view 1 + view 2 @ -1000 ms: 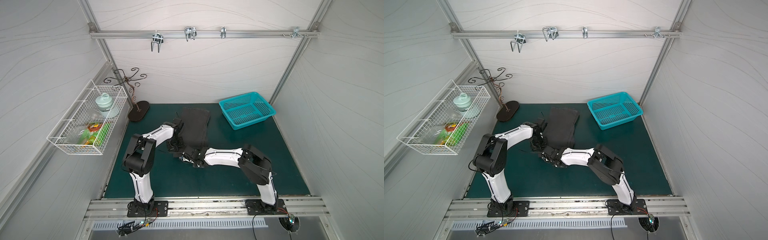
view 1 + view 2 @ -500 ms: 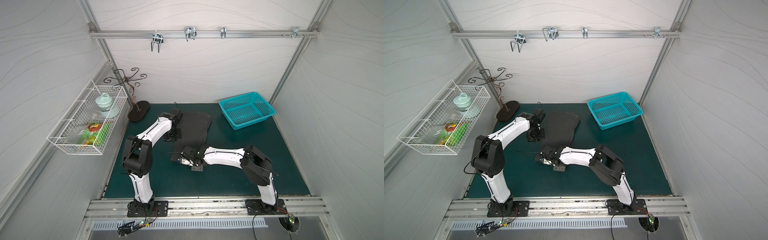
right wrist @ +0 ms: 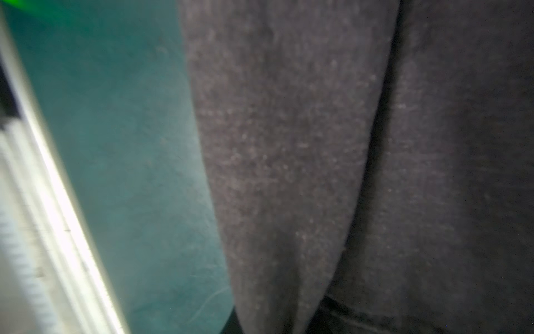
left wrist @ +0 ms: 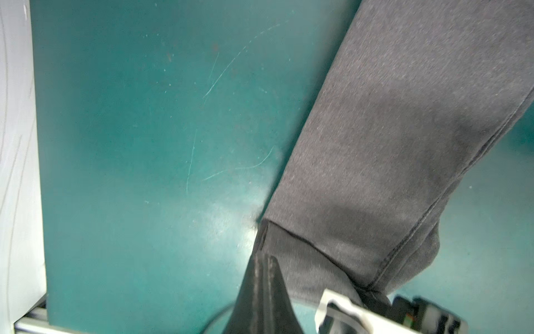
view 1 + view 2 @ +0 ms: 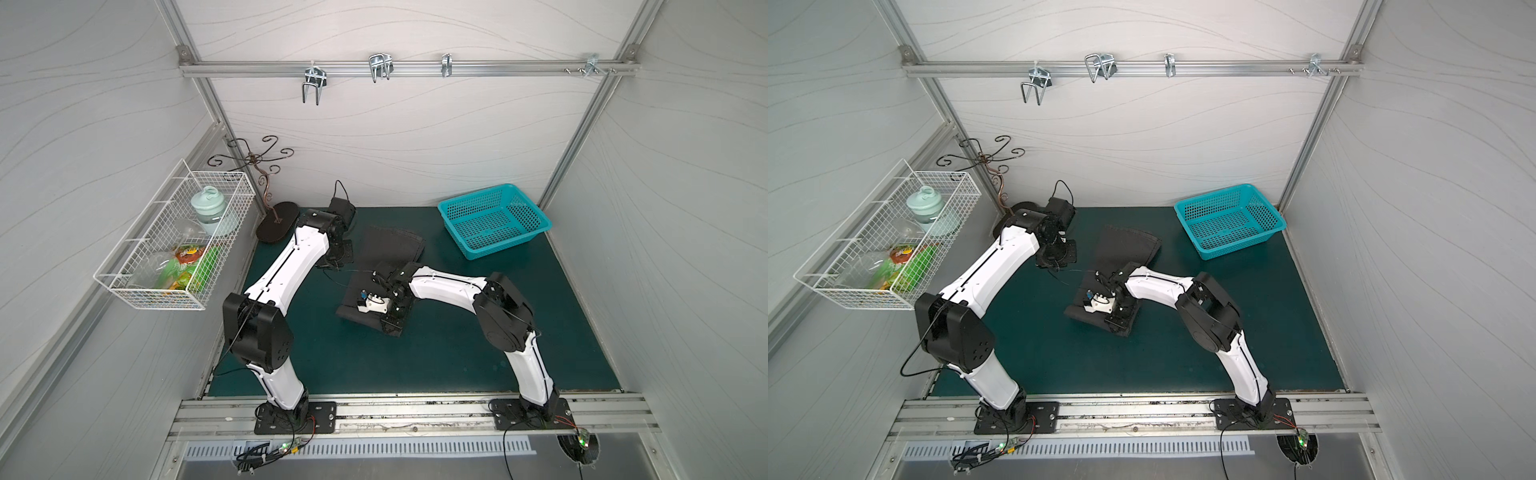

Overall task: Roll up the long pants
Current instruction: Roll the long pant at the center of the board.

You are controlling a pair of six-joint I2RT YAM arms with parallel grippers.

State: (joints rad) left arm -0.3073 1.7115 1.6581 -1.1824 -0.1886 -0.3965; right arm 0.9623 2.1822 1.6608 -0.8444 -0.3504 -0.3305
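top views, pants: the long pants [image 5: 390, 245] lie flat on the green mat [image 5: 457, 353], mid-table and folded into one long strip, seen in both top views [image 5: 1127, 247].
top views, long axis: it runs from the back-wall end to the end nearest the arm bases, slightly slanted.
top views, right gripper: the right gripper [image 5: 392, 322] sits on the near end of the strip, closed on a fold of the cloth.
top views, left gripper: the left gripper [image 5: 338, 259] is just beside the strip's long edge on the left arm's side, partway along, with the pants lying to its right.
top views, nearer arm: the right arm is on the near end; the left is at the side edge.
top views, next move (my guess): roll from the near end toward the back wall, along the long axis.
top views, counts: one pants, two grippers, one teal basket [image 5: 494, 220] well apart at the back right, one wire basket [image 5: 174, 241] on the left wall, one scrolled stand [image 5: 276, 222].
left wrist, gripper: the left gripper's [image 4: 264, 260] fingers are pressed together with no cloth visible between them.
left wrist, relation: the tips are right at the corner of a fold step in the pants [image 4: 404, 130]; whether they touch is unclear.
left wrist, cloth: grey, with a seam along one long edge, on bare mat.
right wrist, pants: the cloth [image 3: 318, 144] fills most of the view, blurred, with a crease running through it.
right wrist, gripper: the finger tips show at the bottom edge, closed on a fold of the cloth.
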